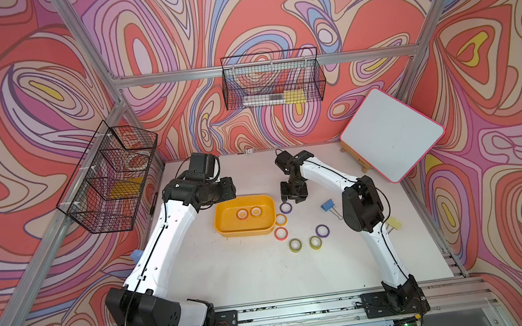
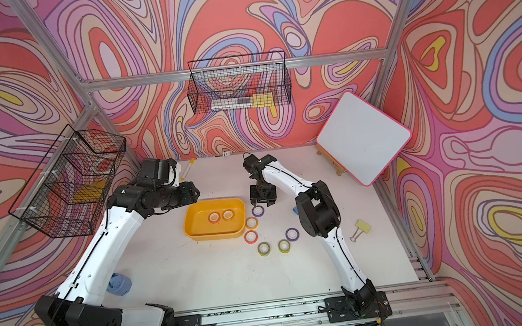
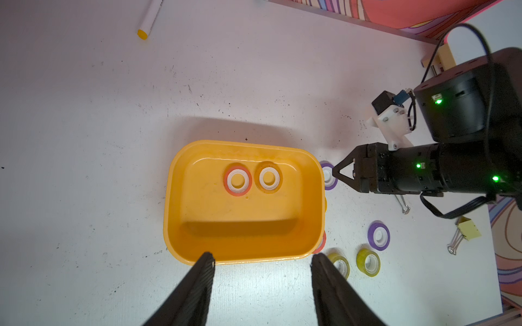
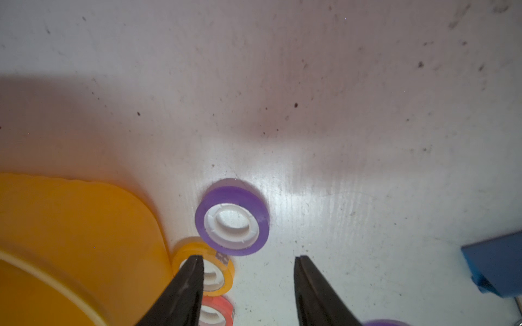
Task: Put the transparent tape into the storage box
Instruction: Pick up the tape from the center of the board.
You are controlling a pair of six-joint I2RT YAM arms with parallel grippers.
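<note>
While right gripper (image 4: 249, 258) hung parted and empty, purple tape roll (image 4: 232, 217) lay just ahead, beside storage box (image 3: 169, 197) holding 2 rolls (image 3: 238, 180).

Swirl-patterned walls (image 1: 253, 20) — white tabletop (image 1: 248, 272)

Robot lab cell, aluminium frame (image 1: 176, 76), swirl-patterned walls (image 1: 12, 108)

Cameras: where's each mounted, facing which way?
Both top views: high up, base side, looking down on the table; left arm, right arm show.
Left wrist: above the storage box, looking down; left gripper tips and right gripper show.
Right wrist: low over the purple tape; its fingers show.
Shared: both wrists see box, purple tape.
</note>
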